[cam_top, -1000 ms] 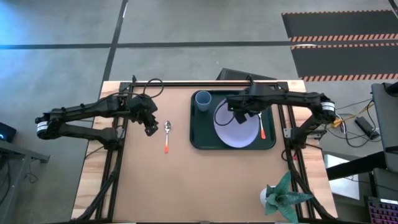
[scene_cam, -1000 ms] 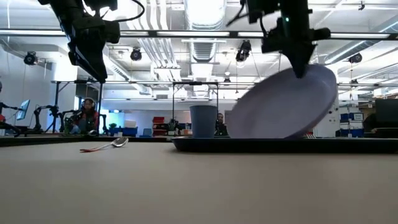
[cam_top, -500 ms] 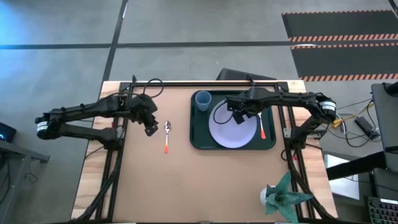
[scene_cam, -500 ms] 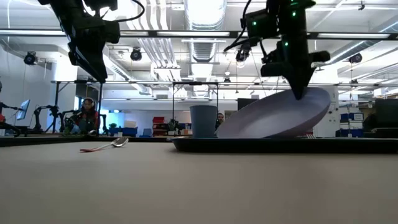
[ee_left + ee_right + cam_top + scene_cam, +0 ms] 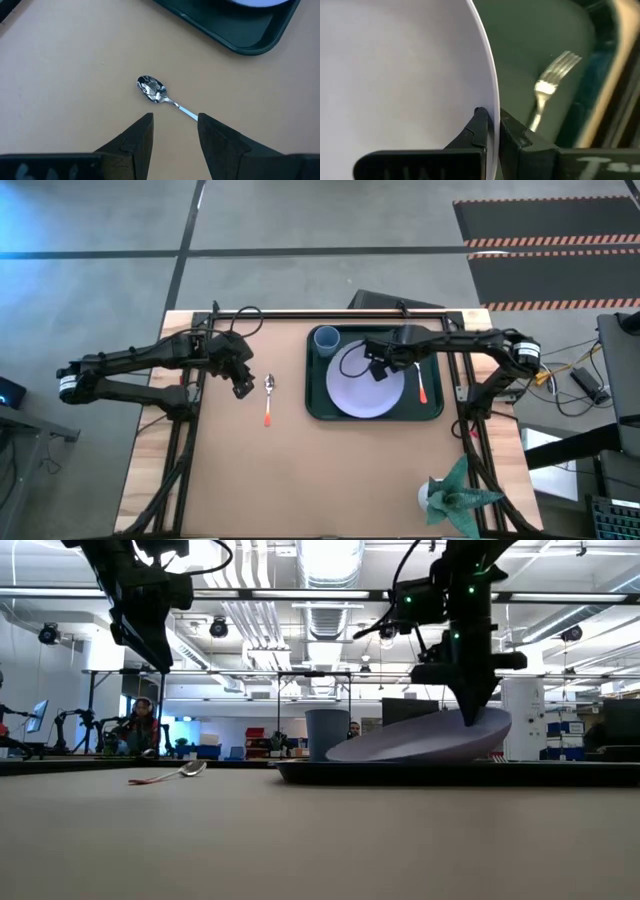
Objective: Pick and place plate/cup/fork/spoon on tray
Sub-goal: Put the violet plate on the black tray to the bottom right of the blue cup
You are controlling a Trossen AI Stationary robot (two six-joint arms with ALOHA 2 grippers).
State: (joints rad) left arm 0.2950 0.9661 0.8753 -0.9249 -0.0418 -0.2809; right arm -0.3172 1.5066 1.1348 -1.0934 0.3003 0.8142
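The dark green tray (image 5: 432,412) lies at the far right of the table. In it stand the light-blue cup (image 5: 325,340) at the far left corner and the fork (image 5: 422,388) along the right side. The pale lavender plate (image 5: 362,392) is tilted over the tray, with my right gripper (image 5: 471,716) shut on it. The spoon (image 5: 268,398) lies flat on the table left of the tray, its bowl toward the far edge. My left gripper (image 5: 175,131) hangs open above the spoon (image 5: 151,89), touching nothing. My right gripper pinches the plate's rim (image 5: 493,100) on its raised side, one finger on the upper face and one beneath. The fingers come from above, pointing steeply down. The plate slants, its raised side (image 5: 490,722) in the grip and its low edge (image 5: 338,753) down on the tray.
A potted green plant (image 5: 455,495) stands at the table's near right corner. Dark rails run along the table's left (image 5: 185,450) and right (image 5: 470,450) sides. Bare tabletop (image 5: 320,480) stretches across the middle and the near side.
My right gripper has come down and a little toward the table's left, still shut on the plate. The plate's raised side has sunk with it, so the plate slants much less steeply; its low edge has stayed on the tray.
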